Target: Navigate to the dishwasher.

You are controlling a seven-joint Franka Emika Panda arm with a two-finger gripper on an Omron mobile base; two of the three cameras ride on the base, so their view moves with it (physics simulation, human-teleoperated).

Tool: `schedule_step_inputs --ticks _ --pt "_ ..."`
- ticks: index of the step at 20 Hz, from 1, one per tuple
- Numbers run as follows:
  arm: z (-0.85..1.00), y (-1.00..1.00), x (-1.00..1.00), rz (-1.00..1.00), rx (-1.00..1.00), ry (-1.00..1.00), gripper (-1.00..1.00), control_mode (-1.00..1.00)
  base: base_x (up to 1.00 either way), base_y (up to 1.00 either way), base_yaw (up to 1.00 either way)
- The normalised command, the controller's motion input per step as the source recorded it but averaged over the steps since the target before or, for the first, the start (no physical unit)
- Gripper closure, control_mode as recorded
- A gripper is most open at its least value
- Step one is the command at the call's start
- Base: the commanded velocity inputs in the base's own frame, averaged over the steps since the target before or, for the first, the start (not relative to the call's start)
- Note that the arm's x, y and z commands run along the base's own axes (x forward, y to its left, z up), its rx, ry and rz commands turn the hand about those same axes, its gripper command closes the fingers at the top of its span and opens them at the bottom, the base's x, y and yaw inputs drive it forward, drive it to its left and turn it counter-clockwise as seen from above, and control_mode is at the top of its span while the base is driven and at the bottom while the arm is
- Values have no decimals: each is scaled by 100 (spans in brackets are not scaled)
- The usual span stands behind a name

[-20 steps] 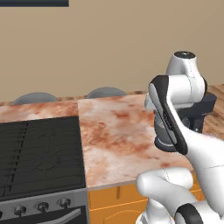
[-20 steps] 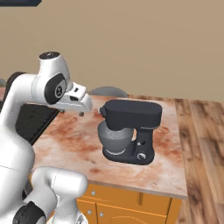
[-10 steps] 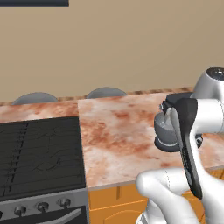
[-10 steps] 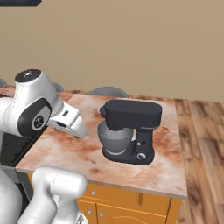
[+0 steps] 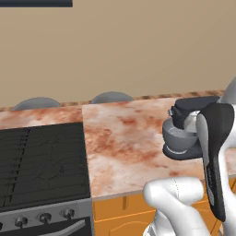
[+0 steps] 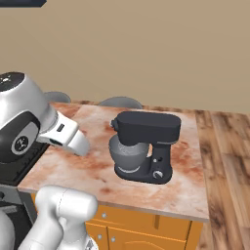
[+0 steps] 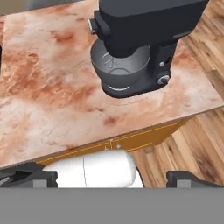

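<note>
The dishwasher is out of view. My gripper (image 7: 107, 178) is open: its two dark fingertips (image 7: 27, 177) stand wide apart with nothing between them. It hangs above the front edge of a marbled reddish counter (image 7: 48, 96) and looks down at a black stand mixer (image 7: 140, 43). In the right base view my folded white arm (image 6: 29, 122) rises in front of that counter (image 5: 124, 138), left of the mixer (image 6: 144, 146).
A silver-fronted stove with a black cooktop (image 5: 41, 170) adjoins the counter on the left. Orange cabinet doors (image 6: 146, 229) run under the counter. Two grey stools (image 5: 110, 97) stand behind it. Wooden floor (image 6: 229, 161) lies to the right.
The arm has swung and folded lower, its elbow dropping toward the base. The counter, stove and mixer keep their places in both base views.
</note>
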Motion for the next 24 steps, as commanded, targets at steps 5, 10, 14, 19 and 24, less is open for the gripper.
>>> schedule_step_inputs --ticks 5,10,14,19,24 --pt "41 0 -6 24 0 6 -100 -100 0 0 0" --pt "3 18 -29 13 0 0 -100 100 -19 10 1" --pt "0 0 0 0 0 0 -100 100 -100 55 9" --pt "0 0 0 0 0 0 -100 100 -100 35 47" --pt "0 0 0 0 0 0 -100 100 -55 0 93"
